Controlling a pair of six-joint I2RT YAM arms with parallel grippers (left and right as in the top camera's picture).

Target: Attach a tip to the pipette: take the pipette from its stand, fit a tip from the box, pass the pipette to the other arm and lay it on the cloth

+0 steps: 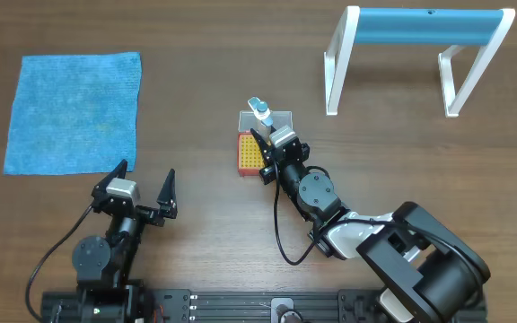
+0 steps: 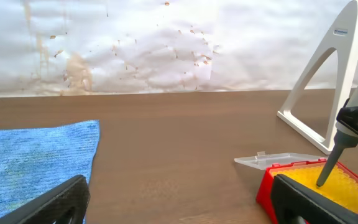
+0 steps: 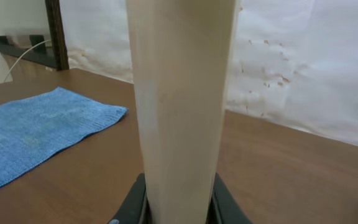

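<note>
An overhead camera looks straight down on the table [image 1: 240,54], with the arm bases along its bottom edge. The left wrist camera sits low, facing across the blue cloth [image 2: 30,165] and tip box [image 2: 347,180] toward a wall [image 2: 166,43]. The right wrist camera sits very close behind what seems to be the pipette [image 3: 182,93]. All three views share the cloth.

Brown wood table [image 1: 205,54]: blue cloth [image 1: 74,112] left, tip box [image 1: 248,152] ctr, stand [image 1: 424,27] right.

Found cloth [image 1: 74,112] at table's [image 1: 205,72] left, stand [image 1: 420,54] at far right, tip box [image 1: 250,154] between them, lid [image 1: 279,118] lying behind it, pipette [image 1: 259,111] upright over the box in right gripper [image 1: 266,135].
</note>
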